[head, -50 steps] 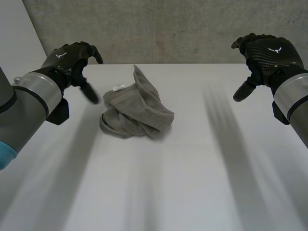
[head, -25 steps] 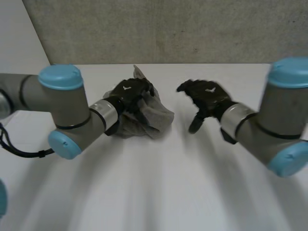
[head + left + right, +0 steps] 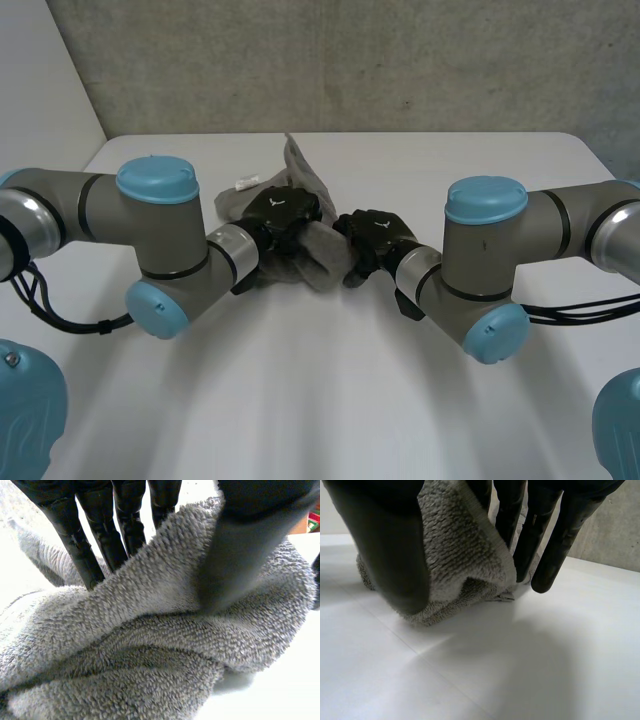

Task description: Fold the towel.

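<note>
Two pinch grips, side by side: left hand (image 3: 283,210) and right hand (image 3: 375,232) both clamp the towel (image 3: 322,255).

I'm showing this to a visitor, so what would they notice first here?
A crumpled grey towel lies in the middle of the table. The left robot hand pinches a fold on top of it. The right robot hand pinches the edge facing it.

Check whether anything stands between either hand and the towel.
Nothing visible does. The left hand pinches a raised fold of the crumpled towel between thumb and fingers, and the right hand pinches the towel's edge on its own side.
</note>
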